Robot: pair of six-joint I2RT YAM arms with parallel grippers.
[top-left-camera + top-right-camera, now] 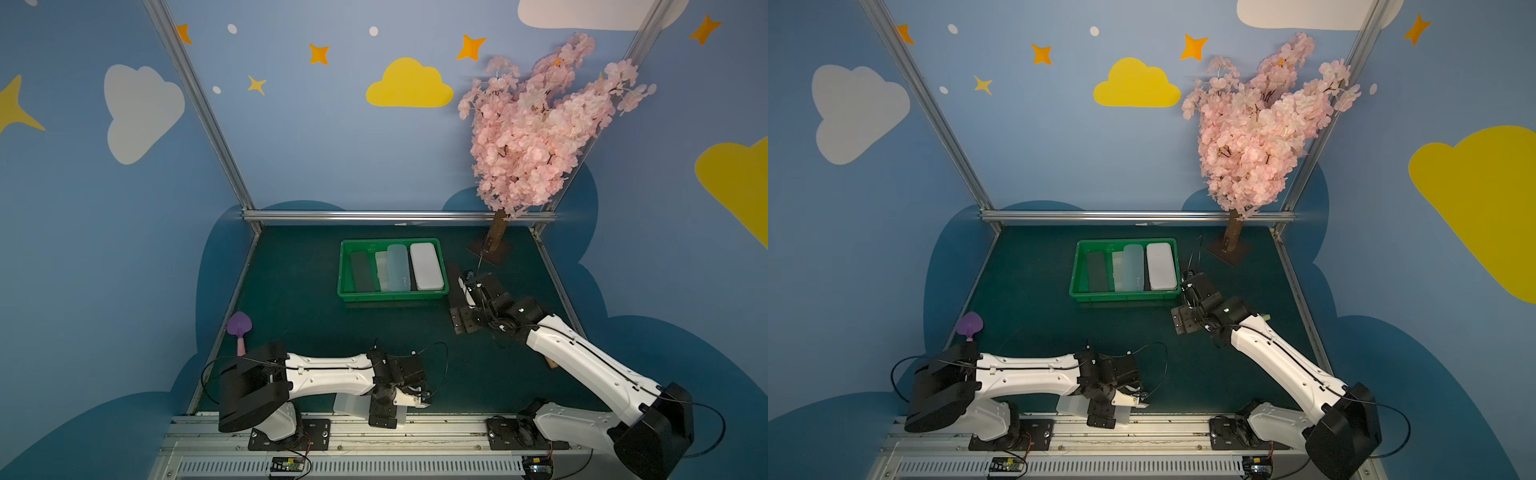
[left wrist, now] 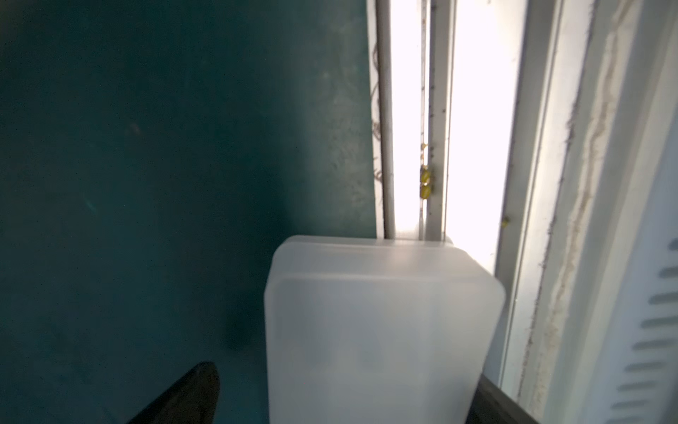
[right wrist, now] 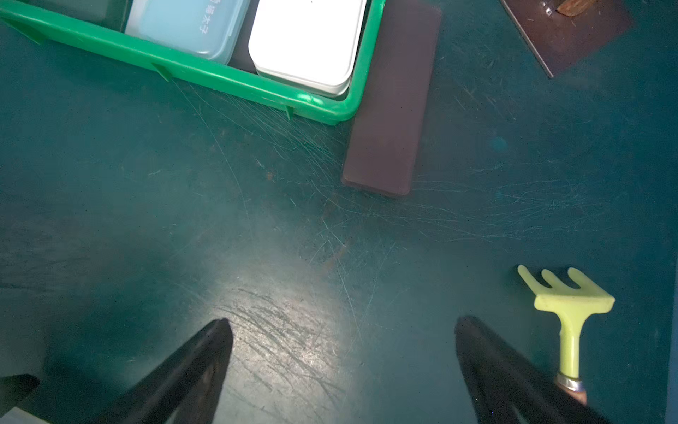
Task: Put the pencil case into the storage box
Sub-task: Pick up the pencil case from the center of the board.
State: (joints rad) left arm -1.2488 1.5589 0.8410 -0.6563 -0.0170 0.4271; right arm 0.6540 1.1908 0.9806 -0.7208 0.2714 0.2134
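Observation:
The green storage box [image 1: 392, 296] [image 1: 1125, 297] [image 3: 205, 69] sits mid-table and holds several pencil cases side by side, among them a light blue one [image 1: 399, 268] and a white one [image 1: 426, 266]. A frosted white pencil case [image 2: 374, 330] [image 1: 349, 405] lies along the front rail. My left gripper [image 2: 348, 378] [image 1: 384, 411] stands open astride it, with a gap at one finger [image 2: 198, 392]. A dark brown pencil case [image 3: 389, 110] lies on the mat against the box's right wall. My right gripper [image 3: 343, 323] [image 1: 463, 320] hangs open and empty over bare mat near it.
A yellow-green toy rake [image 3: 572, 297] lies just beside my right gripper. A purple toy shovel [image 1: 240, 326] rests at the mat's left edge. A pink blossom tree stands on a brown base plate [image 1: 496, 249] at the back right. The aluminium rail [image 1: 436, 424] borders the front.

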